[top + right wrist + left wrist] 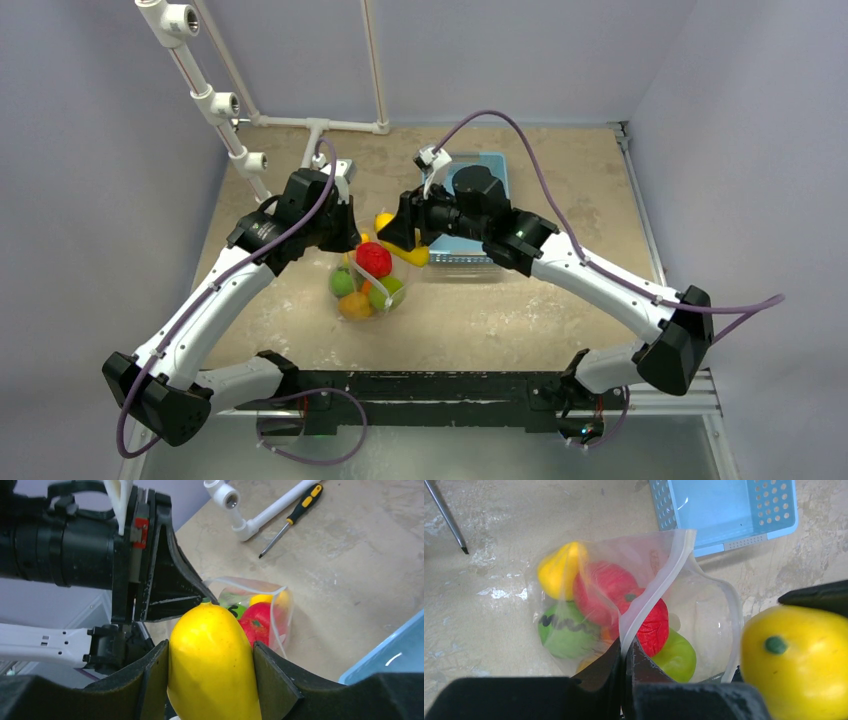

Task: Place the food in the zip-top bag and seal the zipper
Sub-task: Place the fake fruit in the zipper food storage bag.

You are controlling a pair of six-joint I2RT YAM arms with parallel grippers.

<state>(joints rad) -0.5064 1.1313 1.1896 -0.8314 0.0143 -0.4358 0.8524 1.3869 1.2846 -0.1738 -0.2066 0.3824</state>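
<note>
inside one bag [706, 605], five-plus fruits [566, 630]; left jaws pinch zipper [659, 582], right jaws hold one yellow fruit [212, 665].

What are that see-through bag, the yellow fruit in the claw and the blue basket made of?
The zip-top bag looks like thin clear plastic film: it crinkles, and the fruits show through. The yellow fruit seems moulded plastic or rubber, smooth with a sheen; I cannot tell which. The blue basket looks like rigid smooth plastic, with rows of punched holes in its walls.

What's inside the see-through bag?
The zip-top bag holds two red fruits, a yellow fruit, a striped green fruit and a plain green fruit. An orange fruit lies underneath, partly covered by them.
</note>
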